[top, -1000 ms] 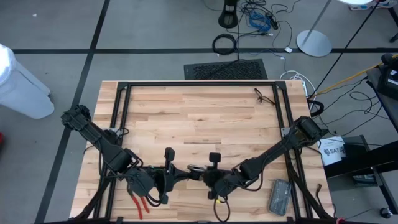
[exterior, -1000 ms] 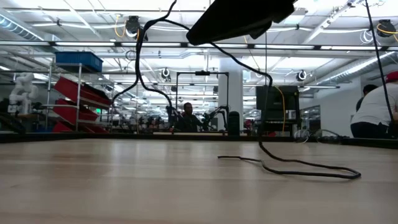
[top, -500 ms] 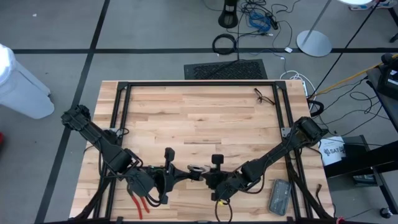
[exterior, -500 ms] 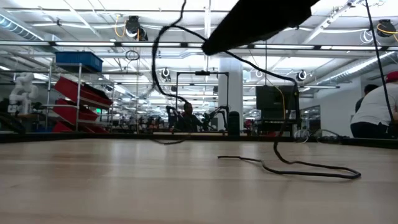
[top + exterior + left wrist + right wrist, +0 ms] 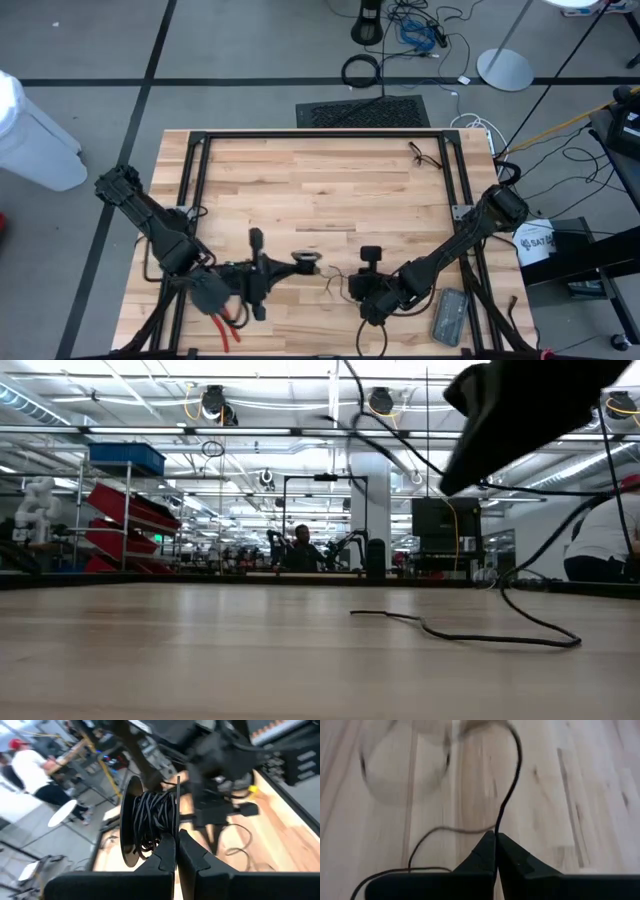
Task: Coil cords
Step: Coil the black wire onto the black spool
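A: Table (image 5: 320, 190) first: why are both arms bunched at its six o'clock edge?

B: My guess is they need to be close to pass cord between them. The left gripper (image 5: 300, 262), at about seven o'clock, is pinched tight on the rim of a small spool (image 5: 150, 822) with black cord already wound on it, carrying it along as the arm moves.

A: And the right gripper (image 5: 352, 290)?

B: Near five o'clock, just beside the other one. Its fingers are fully closed on the thin black cord (image 5: 507, 795), probably feeding the free length toward the spool.

A: Where's the rest of the cord (image 5: 335, 283)?

B: It trails loose over the wood between the two grippers. The overhead camera barely shows it.

A: So what do the other cameras add?

B: The left wrist camera alone shows the wound turns. The right wrist camera shows the strand entering the shut tips. The table-level camera shows a slack cord lying on the surface (image 5: 470, 632), but I cannot tell if it's the same one.
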Robot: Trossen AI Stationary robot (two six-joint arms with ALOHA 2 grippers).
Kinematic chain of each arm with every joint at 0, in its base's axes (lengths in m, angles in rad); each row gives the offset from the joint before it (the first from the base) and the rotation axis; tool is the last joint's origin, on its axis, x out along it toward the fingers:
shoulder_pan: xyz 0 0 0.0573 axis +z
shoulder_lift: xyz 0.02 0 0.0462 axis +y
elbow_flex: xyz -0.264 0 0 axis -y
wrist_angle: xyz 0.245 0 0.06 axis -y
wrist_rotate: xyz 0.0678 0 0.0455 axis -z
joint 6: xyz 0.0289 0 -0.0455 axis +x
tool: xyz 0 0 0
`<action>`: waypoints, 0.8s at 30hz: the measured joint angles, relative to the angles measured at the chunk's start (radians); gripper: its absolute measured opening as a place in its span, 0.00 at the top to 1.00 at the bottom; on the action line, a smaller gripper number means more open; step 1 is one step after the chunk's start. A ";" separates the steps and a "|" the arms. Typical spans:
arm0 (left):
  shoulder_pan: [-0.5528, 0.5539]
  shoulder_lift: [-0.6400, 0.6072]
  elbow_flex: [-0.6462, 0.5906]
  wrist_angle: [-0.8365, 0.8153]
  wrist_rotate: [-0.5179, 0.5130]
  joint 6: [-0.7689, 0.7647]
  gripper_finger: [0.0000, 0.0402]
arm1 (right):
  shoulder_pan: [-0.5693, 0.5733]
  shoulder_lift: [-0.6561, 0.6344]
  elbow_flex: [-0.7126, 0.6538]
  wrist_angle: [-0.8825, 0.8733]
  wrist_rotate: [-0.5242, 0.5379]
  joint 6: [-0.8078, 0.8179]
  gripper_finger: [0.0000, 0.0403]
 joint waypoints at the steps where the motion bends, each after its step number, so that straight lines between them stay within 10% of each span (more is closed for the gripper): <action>1: -0.006 -0.010 0.000 0.003 -0.027 0.000 0.99 | 0.007 0.000 0.000 -0.016 -0.001 0.011 1.00; 9: -0.072 -0.145 0.000 0.060 -0.251 0.001 0.99 | 0.074 0.000 0.000 -0.068 -0.001 0.081 1.00; 24: -0.155 -0.319 0.000 0.081 -0.258 -0.005 0.99 | 0.151 0.001 -0.219 0.077 -0.020 0.288 1.00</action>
